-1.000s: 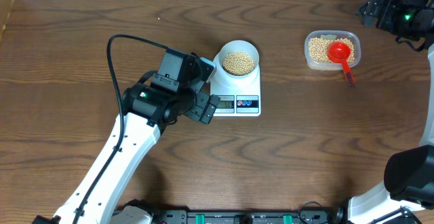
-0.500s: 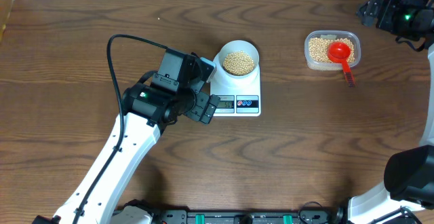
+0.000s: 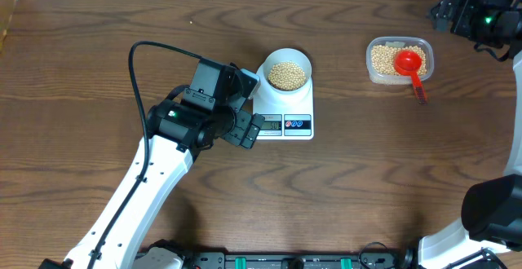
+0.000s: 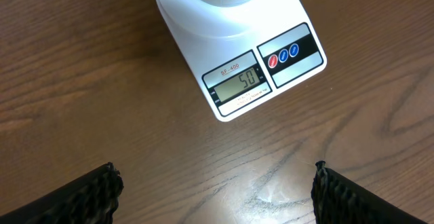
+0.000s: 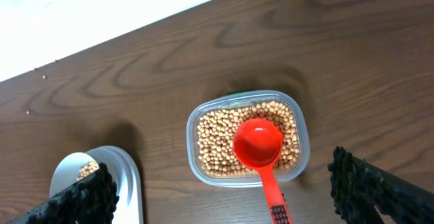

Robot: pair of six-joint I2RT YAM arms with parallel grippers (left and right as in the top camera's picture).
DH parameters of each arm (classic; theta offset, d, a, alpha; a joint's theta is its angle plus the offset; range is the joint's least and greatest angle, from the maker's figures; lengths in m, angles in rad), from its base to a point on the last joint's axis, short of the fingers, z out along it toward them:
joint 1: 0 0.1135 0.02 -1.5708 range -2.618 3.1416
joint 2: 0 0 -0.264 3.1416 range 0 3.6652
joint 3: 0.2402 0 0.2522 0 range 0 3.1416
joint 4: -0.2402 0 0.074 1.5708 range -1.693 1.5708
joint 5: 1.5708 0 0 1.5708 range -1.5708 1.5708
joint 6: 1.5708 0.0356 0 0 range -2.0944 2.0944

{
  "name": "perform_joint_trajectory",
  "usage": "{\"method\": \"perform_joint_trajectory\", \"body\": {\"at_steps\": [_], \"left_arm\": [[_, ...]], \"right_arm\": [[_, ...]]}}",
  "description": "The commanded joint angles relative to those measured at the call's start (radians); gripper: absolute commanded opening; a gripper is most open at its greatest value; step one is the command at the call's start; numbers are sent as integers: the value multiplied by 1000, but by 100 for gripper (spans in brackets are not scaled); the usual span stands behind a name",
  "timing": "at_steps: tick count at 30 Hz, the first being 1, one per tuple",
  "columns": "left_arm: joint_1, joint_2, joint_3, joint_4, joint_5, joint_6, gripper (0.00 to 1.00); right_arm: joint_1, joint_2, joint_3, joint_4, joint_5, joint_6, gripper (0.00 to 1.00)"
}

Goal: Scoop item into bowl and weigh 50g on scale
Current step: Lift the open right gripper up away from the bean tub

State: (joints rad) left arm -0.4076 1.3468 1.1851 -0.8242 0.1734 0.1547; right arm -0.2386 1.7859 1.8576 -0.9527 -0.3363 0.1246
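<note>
Left end effector [image 4: 215, 193], right end effector [image 5: 227, 193]: spread, empty. Beans [image 3: 287, 75] look loose, rolly; take scoop [image 3: 408, 63], upper right, by handle.

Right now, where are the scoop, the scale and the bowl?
scoop [image 5: 258, 142]: right wrist view, middle of its red cup.
scale [image 4: 224, 44]: left wrist view, its bare white top.
bowl [image 3: 287, 55]: overhead view, far inner wall.

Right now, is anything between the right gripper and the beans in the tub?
Only the red scoop, lying on the beans inside the clear tub. The open right gripper hangs off to one side, nothing else visible between.
</note>
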Motion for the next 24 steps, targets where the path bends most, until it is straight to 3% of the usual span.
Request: {"method": "perform_joint_trajectory", "body": {"at_steps": [1, 24], "left_arm": [[3, 5, -3, -2, -9, 2, 92], [3, 5, -3, -2, -10, 2, 92]], "right_arm": [[4, -15, 21, -1, 2, -10, 99], [4, -15, 20, -20, 2, -10, 99]]}}
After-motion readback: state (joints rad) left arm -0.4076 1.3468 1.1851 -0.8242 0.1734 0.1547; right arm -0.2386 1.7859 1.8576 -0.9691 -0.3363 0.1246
